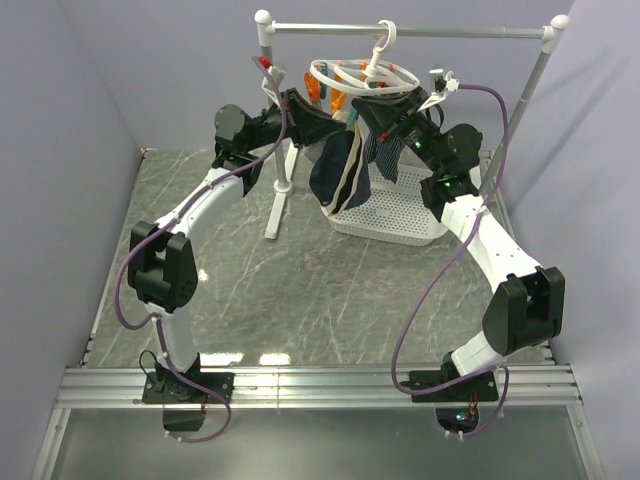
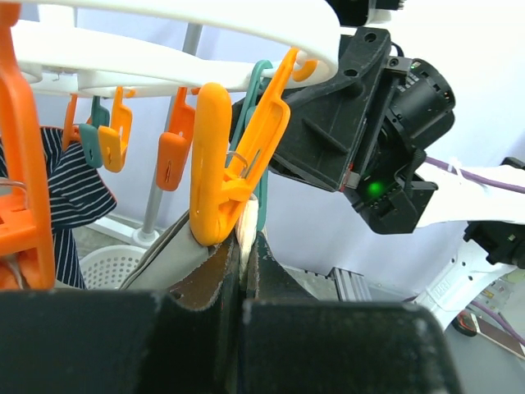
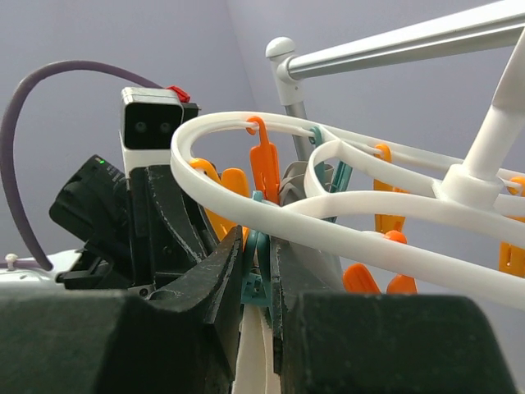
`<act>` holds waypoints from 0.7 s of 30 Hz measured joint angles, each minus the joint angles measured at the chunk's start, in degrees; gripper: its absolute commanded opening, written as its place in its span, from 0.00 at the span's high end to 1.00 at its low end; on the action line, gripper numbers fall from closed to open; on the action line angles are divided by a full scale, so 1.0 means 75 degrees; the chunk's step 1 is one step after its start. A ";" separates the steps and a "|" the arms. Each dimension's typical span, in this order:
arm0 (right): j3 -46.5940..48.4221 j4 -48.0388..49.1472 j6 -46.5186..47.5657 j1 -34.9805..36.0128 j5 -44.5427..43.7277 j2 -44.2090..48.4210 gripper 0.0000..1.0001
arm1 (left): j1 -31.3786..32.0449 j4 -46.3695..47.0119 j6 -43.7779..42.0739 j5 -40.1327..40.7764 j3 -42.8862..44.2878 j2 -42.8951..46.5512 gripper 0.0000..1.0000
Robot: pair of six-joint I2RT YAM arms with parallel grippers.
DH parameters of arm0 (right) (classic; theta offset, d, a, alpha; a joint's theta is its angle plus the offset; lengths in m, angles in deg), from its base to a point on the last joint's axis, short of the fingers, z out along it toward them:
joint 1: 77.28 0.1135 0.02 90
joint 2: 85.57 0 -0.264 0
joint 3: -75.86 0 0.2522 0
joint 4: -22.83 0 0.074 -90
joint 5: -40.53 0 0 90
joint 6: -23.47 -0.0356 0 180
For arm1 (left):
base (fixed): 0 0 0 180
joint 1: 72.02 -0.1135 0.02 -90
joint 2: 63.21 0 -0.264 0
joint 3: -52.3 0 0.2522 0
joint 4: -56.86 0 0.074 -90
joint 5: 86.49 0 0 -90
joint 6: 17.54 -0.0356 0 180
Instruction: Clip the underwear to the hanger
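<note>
The white round hanger [image 1: 362, 78] hangs by its hook from the rail, with orange and teal clothespins dangling under it. Below it the underwear [image 1: 335, 172] droops, navy with a beige waistband. My left gripper [image 1: 308, 112] comes in from the left and is shut on the waistband's top edge [image 2: 245, 228], just under an orange clothespin [image 2: 215, 168]. My right gripper [image 3: 261, 246] comes in from the right and is shut on a teal clothespin [image 3: 267, 275], squeezing it; the waistband [image 3: 267, 361] rises between its fingers to the pin. Whether the pin bites the fabric is hidden.
A navy pinstriped cloth [image 2: 72, 185] hangs from the hanger beside the underwear. A white perforated basket [image 1: 400, 225] sits on the marble table below. The grey rail stand [image 1: 420, 32] spans the back, with its left foot [image 1: 280, 190] on the table.
</note>
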 measured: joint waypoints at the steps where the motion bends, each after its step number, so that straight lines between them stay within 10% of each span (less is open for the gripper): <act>1: 0.0000 0.0050 -0.0038 0.0000 0.0020 -0.0003 0.96 | 0.0000 0.0038 0.0026 -0.0012 0.0000 0.0000 1.00; 21: 0.0000 0.0117 -0.0347 -0.0015 0.0367 -0.0050 0.52 | 0.0000 0.0495 0.0277 -0.0201 0.0000 -0.0055 1.00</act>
